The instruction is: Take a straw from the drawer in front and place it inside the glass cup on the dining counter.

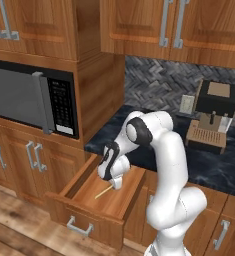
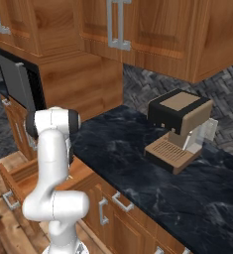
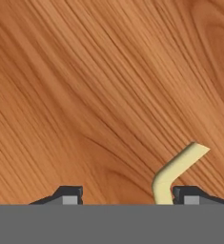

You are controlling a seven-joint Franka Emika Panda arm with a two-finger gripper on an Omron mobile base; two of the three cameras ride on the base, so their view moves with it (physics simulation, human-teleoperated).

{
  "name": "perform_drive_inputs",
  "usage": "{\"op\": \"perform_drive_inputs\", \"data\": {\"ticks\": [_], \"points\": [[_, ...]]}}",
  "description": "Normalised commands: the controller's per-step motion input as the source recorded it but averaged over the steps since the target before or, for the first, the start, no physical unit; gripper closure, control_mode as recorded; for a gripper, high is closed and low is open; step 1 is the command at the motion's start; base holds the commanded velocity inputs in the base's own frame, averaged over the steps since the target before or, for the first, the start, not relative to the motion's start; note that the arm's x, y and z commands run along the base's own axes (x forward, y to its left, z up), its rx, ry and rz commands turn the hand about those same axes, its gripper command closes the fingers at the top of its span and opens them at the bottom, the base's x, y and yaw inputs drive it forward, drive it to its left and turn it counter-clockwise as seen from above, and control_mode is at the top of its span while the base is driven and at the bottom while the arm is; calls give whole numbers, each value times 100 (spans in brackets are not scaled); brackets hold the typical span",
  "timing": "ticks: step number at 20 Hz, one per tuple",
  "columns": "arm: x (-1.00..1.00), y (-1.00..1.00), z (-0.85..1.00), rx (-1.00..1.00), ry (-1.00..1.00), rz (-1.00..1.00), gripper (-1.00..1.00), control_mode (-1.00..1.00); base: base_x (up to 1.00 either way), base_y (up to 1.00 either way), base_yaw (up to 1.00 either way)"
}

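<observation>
- While the drawer [image 1: 120, 197] stands pulled out below the black desk [image 1: 209, 165], the arm bends down into it, and the jaws [image 1: 117, 183] hang just over the plain wood bottom.
- The jaws stand wide apart and grip nothing; in the hand view both dark fingertips [image 3: 69, 195] show at the bottom with mostly bare wood between them.
- The straw [image 1: 104, 191] lies flat on the drawer bottom, just beside the jaws (on their left in the left base view).
- In the hand view its bent end [image 3: 176, 170] rises close against the inside of the right-hand tip; whether it touches is unclear.
- A coffee machine [image 2: 180, 128] sits on the desk, well apart from the drawer, and a microwave [image 1: 31, 97] is set in the cabinets.
</observation>
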Motion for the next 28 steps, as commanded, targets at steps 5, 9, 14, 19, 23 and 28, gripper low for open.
{"op": "perform_drive_inputs", "data": {"ticks": [5,9,14,19,23,28], "points": [[-53,0,-64,0,-1,-6,100,-100,0,0,0],[-96,11,-48,0,-4,-7,100,-100,0,0,0],[-100,12,-16,1,-13,-7,100,-100,0,0,0],[-66,5,70,4,-16,-5,100,-100,0,0,0],[-14,2,100,4,-10,-6,100,-100,0,0,0],[-15,12,100,6,-3,-5,100,-100,0,0,0]]}}
